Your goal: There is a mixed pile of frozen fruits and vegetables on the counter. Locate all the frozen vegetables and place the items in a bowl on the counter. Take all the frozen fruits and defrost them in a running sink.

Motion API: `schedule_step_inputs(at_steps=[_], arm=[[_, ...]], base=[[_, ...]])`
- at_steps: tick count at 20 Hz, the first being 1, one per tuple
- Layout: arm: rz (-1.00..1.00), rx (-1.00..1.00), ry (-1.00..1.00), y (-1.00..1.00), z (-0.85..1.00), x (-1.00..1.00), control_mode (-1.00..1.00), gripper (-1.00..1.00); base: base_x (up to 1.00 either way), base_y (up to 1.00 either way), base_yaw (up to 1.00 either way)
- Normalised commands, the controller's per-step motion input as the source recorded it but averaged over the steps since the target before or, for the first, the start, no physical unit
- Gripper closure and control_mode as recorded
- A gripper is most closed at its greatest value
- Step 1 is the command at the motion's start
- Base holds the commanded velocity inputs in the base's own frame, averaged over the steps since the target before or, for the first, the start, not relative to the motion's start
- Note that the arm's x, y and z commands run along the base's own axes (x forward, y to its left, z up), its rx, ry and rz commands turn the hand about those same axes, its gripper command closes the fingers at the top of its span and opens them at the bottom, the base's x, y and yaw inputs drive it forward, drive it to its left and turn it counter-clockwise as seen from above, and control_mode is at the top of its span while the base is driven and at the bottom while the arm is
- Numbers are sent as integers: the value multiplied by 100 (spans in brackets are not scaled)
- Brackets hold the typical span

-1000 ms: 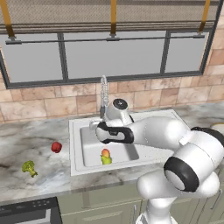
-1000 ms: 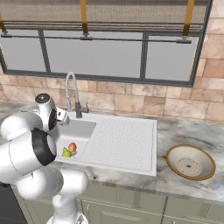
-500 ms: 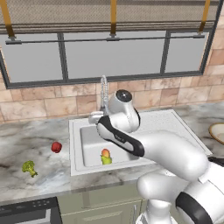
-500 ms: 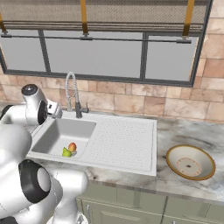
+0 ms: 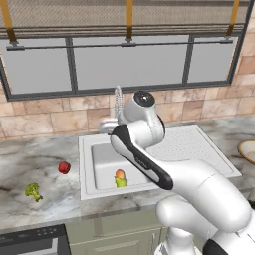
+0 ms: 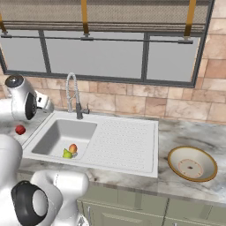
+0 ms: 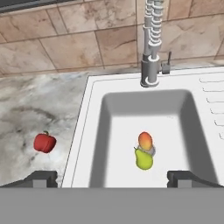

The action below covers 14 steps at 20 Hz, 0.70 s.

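Both fruits [image 7: 144, 152] sit by sink [image 7: 148, 135] drain for defrosting. My pincer [image 7: 111, 178] spread wide, nothing in it; red piece [image 7: 44, 142], broccoli [image 5: 33, 190] wait on tabletop [image 7: 39, 113].

Background fixtures. A wide window [image 6: 110, 57] with dark frames spans the far wall — its panes grey and blank. Below it runs a backsplash [image 6: 145, 106] of tan and brown stone tiles. At the near left, a dark appliance panel [image 5: 32, 240] sits among the pale green cabinet fronts [image 6: 132, 212].
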Motion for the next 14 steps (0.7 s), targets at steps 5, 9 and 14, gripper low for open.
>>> schedule_step_inputs(at_steps=[5,9,14], arm=[[0,0,-1,16,49,-34,-100,-100],[0,0,0,17,23,-29,-100,-100],[0,0,0,19,1,-15,-100,-100]], base=[[0,0,0],[0,0,0],[0,0,0]])
